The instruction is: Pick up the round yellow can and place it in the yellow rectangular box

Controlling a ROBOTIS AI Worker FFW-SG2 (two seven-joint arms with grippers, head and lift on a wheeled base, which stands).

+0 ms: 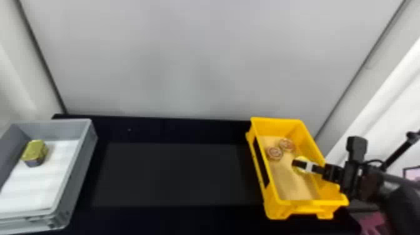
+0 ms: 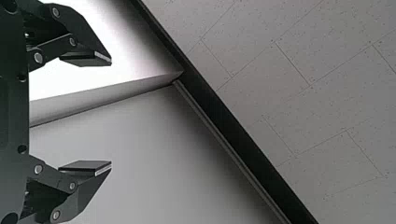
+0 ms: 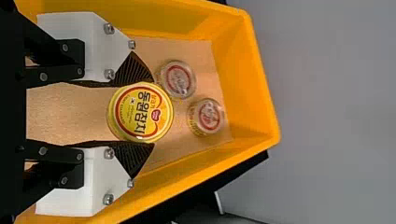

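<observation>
The left gripper (image 2: 111,113) stands wide, with nothing between its fingers; its place relative to the yellow rectangular box (image 1: 307,203) cannot be told. The right gripper (image 1: 296,163) reaches into the box over its right wall. In the right wrist view, the right gripper (image 3: 153,113) holds the round yellow can (image 3: 141,112) between its ribbed pads. Whether the can touches the box floor cannot be told. Beyond it, inside the box, sit two small round containers (image 1: 275,153). Well left of the box, a grey crate (image 1: 80,153) contains a gold tin (image 1: 35,150). A grey wall (image 1: 187,62) rises behind the box.
</observation>
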